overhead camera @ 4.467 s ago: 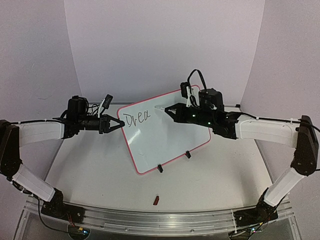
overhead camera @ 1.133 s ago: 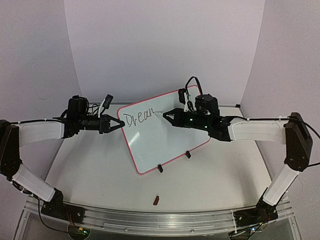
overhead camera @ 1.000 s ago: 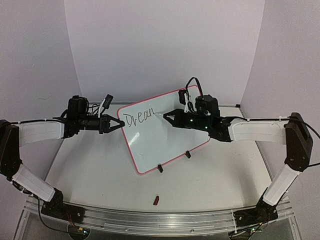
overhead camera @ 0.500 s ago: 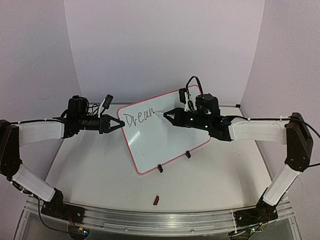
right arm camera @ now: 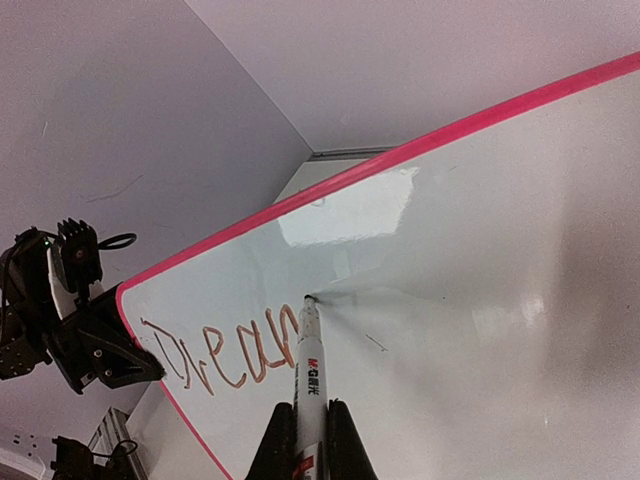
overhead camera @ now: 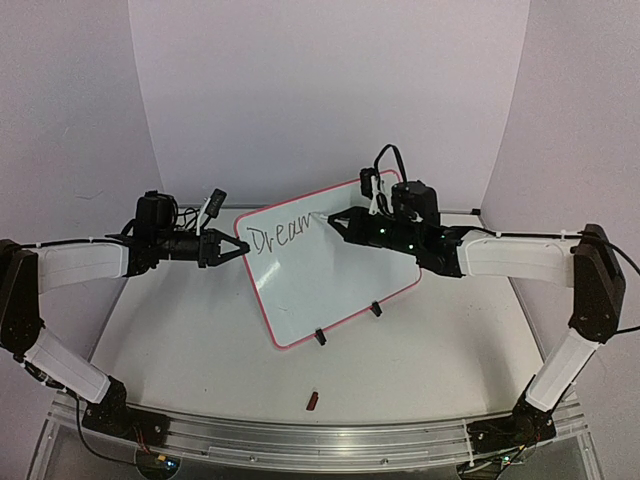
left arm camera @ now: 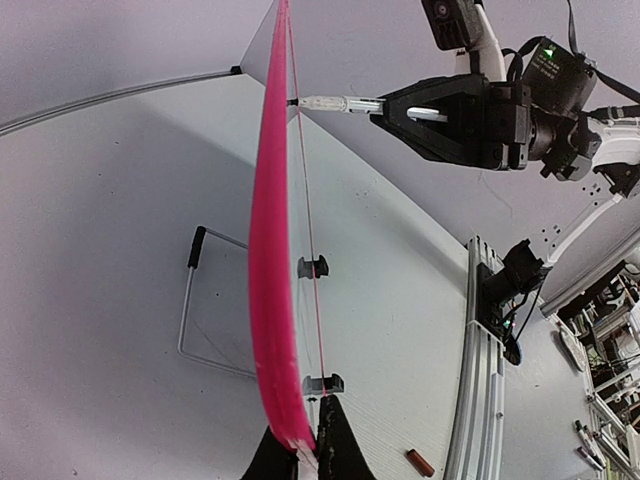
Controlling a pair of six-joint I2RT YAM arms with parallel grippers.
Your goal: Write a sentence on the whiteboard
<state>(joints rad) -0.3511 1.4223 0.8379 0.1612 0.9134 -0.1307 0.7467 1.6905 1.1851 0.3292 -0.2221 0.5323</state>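
Whiteboard: is standing tilted on the worktop between the two arms, its pink-red frame resting on two black clip feet along the lower edge.
Left tool: is clamping the board's left edge. The left wrist view is showing its two fingers pressed together on the frame, one on either face.
Right tool: is gripping a marker, with the fingers squeezed against the barrel on both sides.
Marker tip: is meeting the glossy face just right of the last letter, where the right wrist view is showing a small dark dot. In the top view the tip is too small to judge, so contact seems likely rather than certain.
Writing: is reading roughly "Drean" near the upper left corner. It is looking black from above and brownish in the right wrist view.
Left wrist view alone: is looking along the board edge-on, so the writing is hidden. A bent wire stand is showing on the worktop behind the board, and the marker is pointing straight at the face from the right tool.
Small red piece: is lying on the worktop in front of the board, well apart from it. It is also showing at the bottom of the left wrist view, but not in the right wrist view.
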